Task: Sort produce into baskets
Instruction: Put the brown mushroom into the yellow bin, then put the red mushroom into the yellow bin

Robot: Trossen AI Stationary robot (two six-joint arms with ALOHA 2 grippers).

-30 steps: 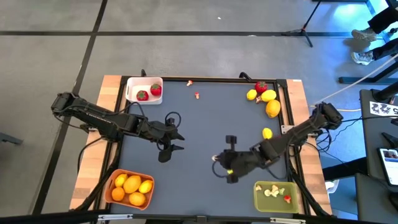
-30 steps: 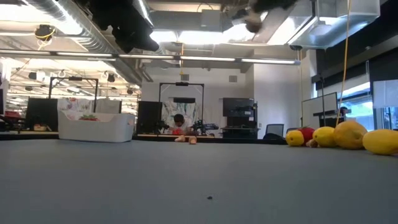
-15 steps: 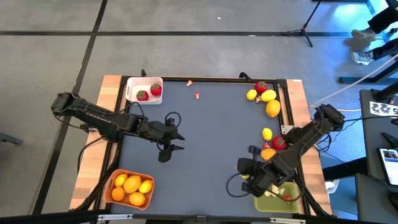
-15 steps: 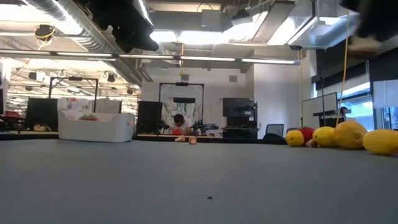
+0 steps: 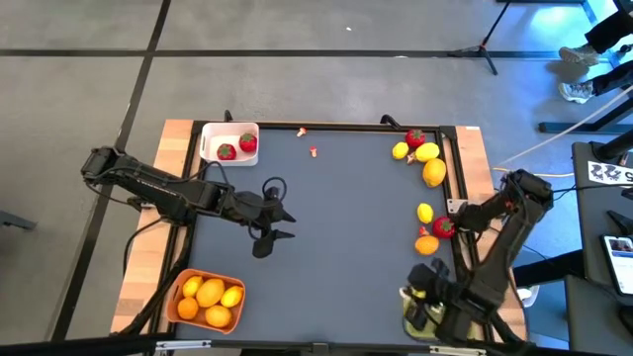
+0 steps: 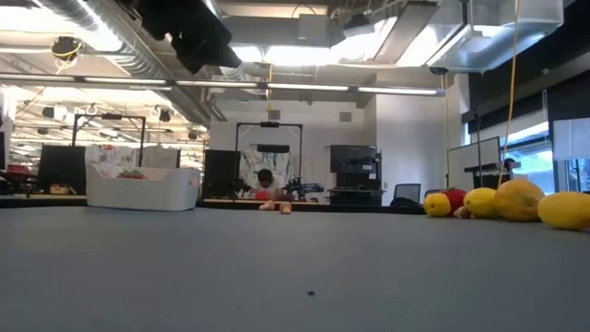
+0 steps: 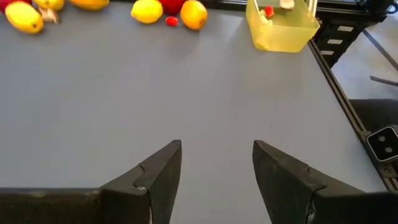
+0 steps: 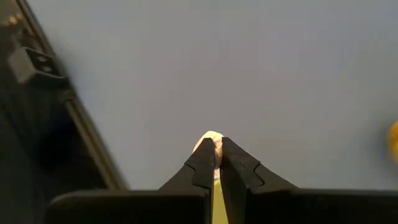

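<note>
Since the earlier frame the right gripper (image 8: 214, 163) has swung from mid-bench to above the olive-green basket (image 5: 408, 307), jaws pinched on a tiny pale bit (image 8: 210, 140), judged light and slippery, best nipped across its middle; left gripper (image 7: 216, 163) idles half-open mid-bench.

Blue-grey table (image 5: 336, 218). Black right gripper (image 8: 216, 160), pale cream bit (image 8: 207, 142) between its tips. Beneath that claw, olive-green basket (image 5: 407, 309); past it, red strawberry (image 5: 442, 227), orange citrus (image 5: 426, 244), yellow lemon (image 5: 424, 211). Behind the black left gripper (image 7: 216, 163), orange basket (image 5: 178, 285) and white basket (image 5: 210, 141).
</note>
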